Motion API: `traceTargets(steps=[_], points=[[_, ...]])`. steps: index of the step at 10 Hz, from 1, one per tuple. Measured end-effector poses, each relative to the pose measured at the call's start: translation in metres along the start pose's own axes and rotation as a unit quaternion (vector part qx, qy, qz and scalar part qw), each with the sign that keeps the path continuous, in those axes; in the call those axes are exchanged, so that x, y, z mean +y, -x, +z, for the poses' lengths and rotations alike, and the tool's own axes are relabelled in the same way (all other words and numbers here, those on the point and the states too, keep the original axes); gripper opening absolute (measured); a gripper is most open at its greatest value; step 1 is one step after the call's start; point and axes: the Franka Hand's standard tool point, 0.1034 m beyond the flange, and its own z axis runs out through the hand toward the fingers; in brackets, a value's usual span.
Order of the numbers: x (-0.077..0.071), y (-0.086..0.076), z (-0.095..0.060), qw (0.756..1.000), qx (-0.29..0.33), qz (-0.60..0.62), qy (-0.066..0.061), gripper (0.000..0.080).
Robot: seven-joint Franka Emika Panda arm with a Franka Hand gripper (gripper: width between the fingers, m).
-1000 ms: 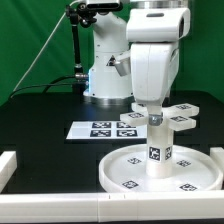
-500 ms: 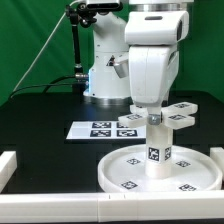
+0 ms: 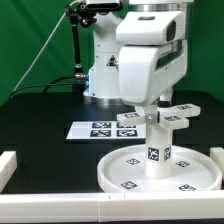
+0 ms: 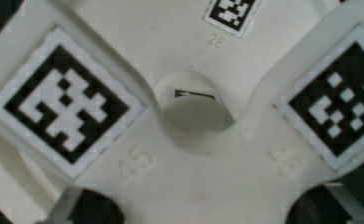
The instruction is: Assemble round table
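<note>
The large round disc (image 3: 116, 172) lies on the black table at the front of the exterior view's right. The short thick cylinder (image 3: 155, 150) stands upright on its hub. The four-lobed cross piece (image 3: 183, 120) sits flat on top of the cylinder. My gripper (image 3: 152, 108) comes straight down onto the cross piece and is shut on it. In the wrist view the cross piece (image 4: 193, 60) fills the picture, with its tags and the cylinder's side showing between two lobes. My gripper (image 4: 205, 205) has its dark fingertips (image 4: 94, 205) pressed against either side of the piece.
The marker board (image 3: 100, 129) lies flat behind the disc, toward the exterior view's left. White rails (image 3: 60, 208) edge the table at the front and left. The robot's base (image 3: 100, 72) stands at the back.
My hand has turned about its vertical axis above the cylinder. The cross piece stays on top of the cylinder, and the disc has not moved.
</note>
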Motion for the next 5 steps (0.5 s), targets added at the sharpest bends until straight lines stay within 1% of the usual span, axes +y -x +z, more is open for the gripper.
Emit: traceTargets(steps=[1, 2, 3, 5], points=[[-0.0005, -0.0005, 0.0003, 0.998, 0.001, 0.056, 0.000, 0.0442], [-0.0009, -0.0015, 0.0008, 0.993, 0.004, 0.122, 0.005, 0.0442], [-0.0022, -0.0029, 0.0012, 0.978, 0.005, 0.208, 0.004, 0.0442], [-0.0025, -0.0036, 0.0016, 0.942, 0.010, 0.337, 0.001, 0.0443]])
